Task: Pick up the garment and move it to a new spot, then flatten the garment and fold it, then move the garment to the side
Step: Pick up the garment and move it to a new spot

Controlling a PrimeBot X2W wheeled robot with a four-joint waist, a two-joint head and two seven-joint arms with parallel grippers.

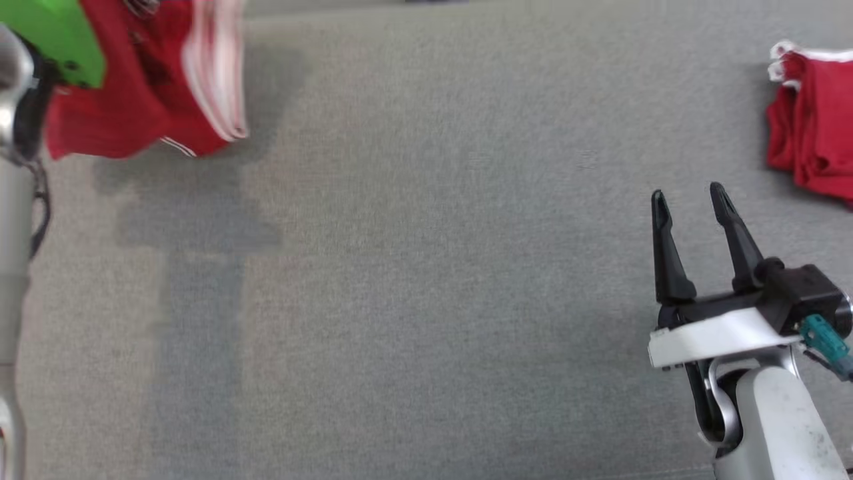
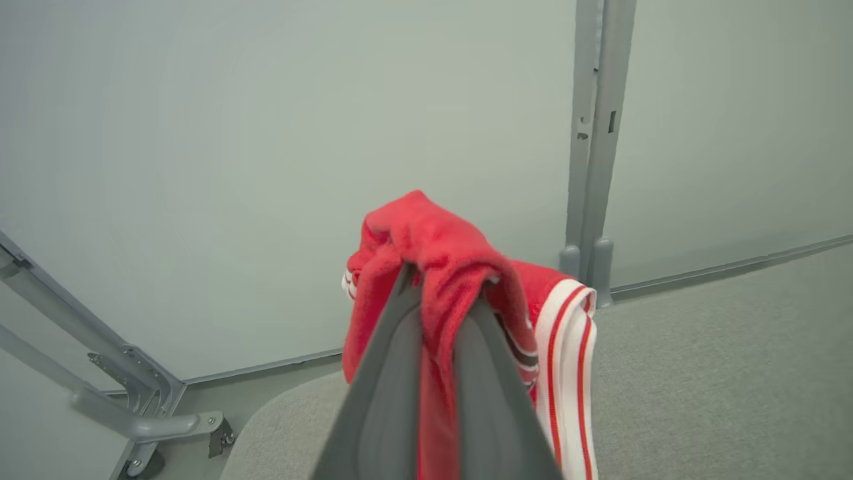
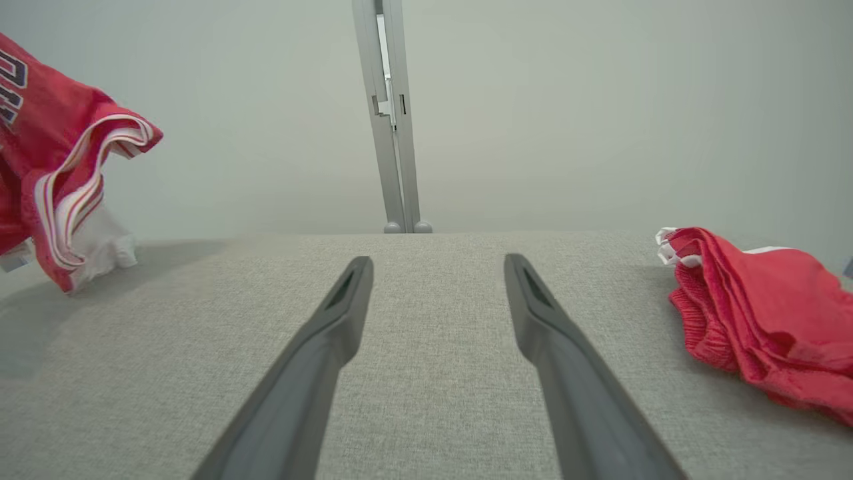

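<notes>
A red garment with white and red striped trim [image 1: 143, 100] hangs in the air at the upper left of the head view, above the grey table [image 1: 426, 300]. My left gripper [image 2: 443, 283] is shut on a bunch of its red cloth [image 2: 433, 247], which drapes over and between the two fingers. In the right wrist view the same garment [image 3: 53, 180] dangles at the far left, lifted off the surface. My right gripper [image 1: 690, 197] stands open at the lower right, low over the table, with nothing between its fingers [image 3: 340, 313].
A second red garment [image 1: 810, 127] lies folded at the table's right edge, also seen as a red stack [image 3: 760, 313] to the right of my right fingers. A pale wall with a grey post [image 3: 393, 120] stands behind the table. My left forearm [image 1: 13, 233] runs down the left border.
</notes>
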